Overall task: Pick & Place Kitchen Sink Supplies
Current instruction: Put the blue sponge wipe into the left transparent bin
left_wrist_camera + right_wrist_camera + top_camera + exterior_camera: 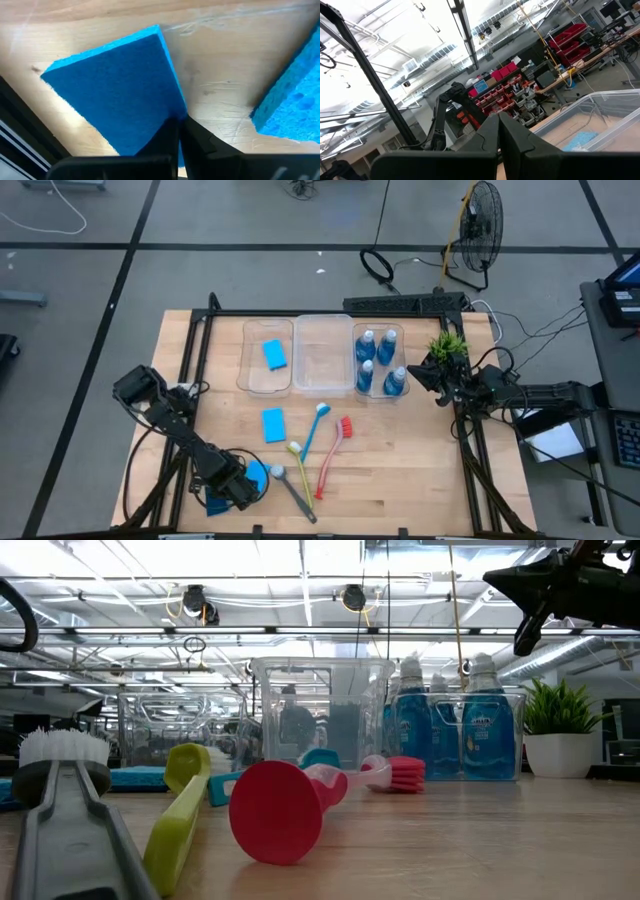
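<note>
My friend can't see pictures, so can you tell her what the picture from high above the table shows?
A wooden table seen from above holds three clear bins: one with a blue sponge, one empty, one with four bottles of blue liquid. In front lie three more sponges and four brushes. The left gripper reaches down at the near edge; the right gripper waits by a potted plant.

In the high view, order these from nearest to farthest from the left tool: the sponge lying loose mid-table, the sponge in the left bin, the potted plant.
Measured from the left tool, at the table's near-left corner:
1. Loose sponge, mid-table.
2. Binned sponge, in the left bin.
3. Potted plant, far-right corner.
</note>
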Available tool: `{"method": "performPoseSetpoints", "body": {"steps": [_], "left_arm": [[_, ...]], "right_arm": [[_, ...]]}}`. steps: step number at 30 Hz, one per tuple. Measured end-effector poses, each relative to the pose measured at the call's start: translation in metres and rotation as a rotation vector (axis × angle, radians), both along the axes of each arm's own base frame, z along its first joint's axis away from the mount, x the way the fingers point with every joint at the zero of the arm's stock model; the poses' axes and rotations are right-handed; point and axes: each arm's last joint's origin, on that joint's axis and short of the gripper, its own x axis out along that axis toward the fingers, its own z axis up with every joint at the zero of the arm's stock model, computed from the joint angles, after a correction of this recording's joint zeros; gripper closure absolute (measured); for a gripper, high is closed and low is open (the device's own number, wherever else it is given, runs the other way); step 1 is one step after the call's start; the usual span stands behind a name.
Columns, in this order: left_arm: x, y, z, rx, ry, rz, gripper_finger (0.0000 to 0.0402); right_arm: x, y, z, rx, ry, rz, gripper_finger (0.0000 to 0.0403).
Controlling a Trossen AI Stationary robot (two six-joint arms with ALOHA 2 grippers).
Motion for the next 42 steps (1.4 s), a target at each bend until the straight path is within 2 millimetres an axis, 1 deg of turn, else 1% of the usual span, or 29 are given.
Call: {"method": "performPoseSetpoints", "body": {"steps": [4, 7, 11, 16, 23, 25, 28, 30, 33, 35, 42], "left_arm": [[-0.002, 0.001, 0.004, 0.012, -0.023, -0.009, 0.0397], [-0.004, 0.003, 0.011, 0.020, -0.046, -0.009, 0.0398], [-0.010, 0.011, 0.024, 0.108, -0.086, 0.006, 0.0399], [-0.021, 0.022, 0.050, 0.201, -0.187, 0.049, 0.0400], [-0.036, 0.039, 0.083, 0.333, -0.397, 0.076, 0.0401], [-0.039, 0.043, 0.090, 0.392, -0.488, 0.043, 0.0401], [-0.040, 0.046, 0.100, 0.495, -0.683, -0.042, 0.0401], [-0.039, 0.046, 0.106, 0.567, -0.817, -0.142, 0.0401], [-0.035, 0.040, 0.115, 0.649, -1.001, -0.315, 0.0401], [-0.033, 0.036, 0.118, 0.682, -1.067, -0.376, 0.0401], [-0.028, 0.024, 0.127, 0.735, -1.223, -0.502, 0.0401]], "right_arm": [[0.000, 0.000, 0.000, 0.000, 0.000, 0.000, 0.0403], [0.000, 0.000, 0.000, 0.000, 0.000, 0.000, 0.0403], [0.000, 0.000, 0.000, 0.001, 0.000, 0.000, 0.0403], [0.000, 0.000, 0.000, 0.001, 0.000, 0.000, 0.0403], [0.000, 0.000, 0.000, 0.001, 0.000, 0.000, 0.0403], [0.000, 0.000, 0.000, 0.001, 0.000, 0.000, 0.0403], [0.000, 0.000, 0.000, 0.001, 0.000, 0.000, 0.0403], [0.000, 0.000, 0.000, 0.001, 0.000, 0.000, 0.0403], [0.000, 0.000, 0.000, 0.001, 0.000, 0.000, 0.0403], [0.000, 0.000, 0.000, 0.000, 0.000, -0.001, 0.0403], [0.000, 0.000, 0.000, 0.000, 0.000, -0.001, 0.0403]]}}
